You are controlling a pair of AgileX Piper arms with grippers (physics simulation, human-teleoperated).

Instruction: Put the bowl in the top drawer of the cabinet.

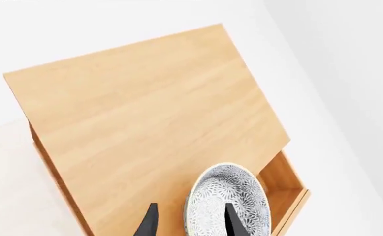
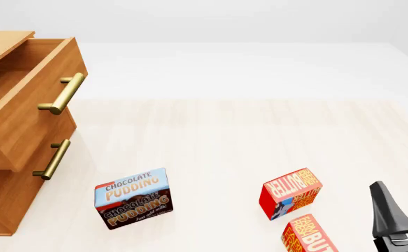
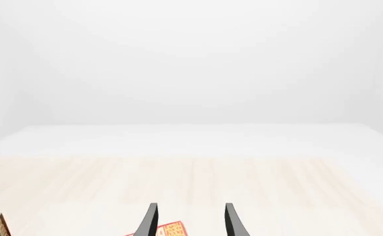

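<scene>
In the left wrist view the white bowl (image 1: 218, 204) with the dark-grey floral pattern lies tilted at the edge of the cabinet (image 1: 145, 123) top, over the pulled-out top drawer (image 1: 287, 189). My left gripper (image 1: 190, 222) is above it and open. One fingertip (image 1: 234, 221) overlaps the bowl's inside, the other is beside its rim. I cannot tell whether the bowl rests in the drawer. In the front view the top drawer (image 2: 29, 121) stands open; the bowl and left gripper are out of view. My right gripper (image 2: 403, 198) hangs open and empty at the near right.
A chocolate pudding box (image 2: 132, 198) stands in front of the cabinet (image 2: 1, 205). Two red butter boxes (image 2: 291, 199) (image 2: 309, 236) lie just left of the right gripper (image 3: 188, 219). The lower drawer's brass handle (image 2: 52, 159) sits under the open top drawer.
</scene>
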